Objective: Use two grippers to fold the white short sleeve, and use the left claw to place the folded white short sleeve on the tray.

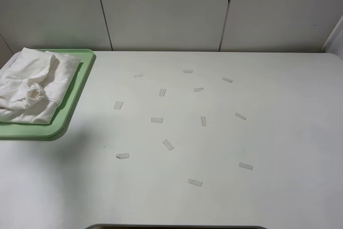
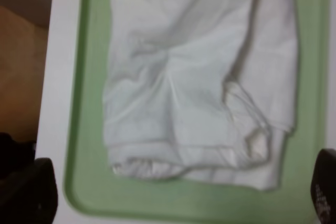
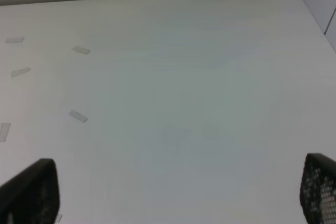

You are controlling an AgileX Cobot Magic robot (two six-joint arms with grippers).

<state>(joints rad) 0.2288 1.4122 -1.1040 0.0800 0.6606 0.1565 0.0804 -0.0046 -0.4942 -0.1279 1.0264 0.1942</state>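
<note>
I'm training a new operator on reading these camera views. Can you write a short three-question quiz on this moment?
1. True or false: the white shirt lies folded on the green tray.
2. Where is the tray in the high view? A) far right B) left edge C) centre
3. Fill in: the small pale strips scattered on the table are ____ the tray.

Key:
1. True; the left gripper is open with nothing between its fingers.
2. B.
3. Outside. The right gripper is also open, over bare table.
</note>
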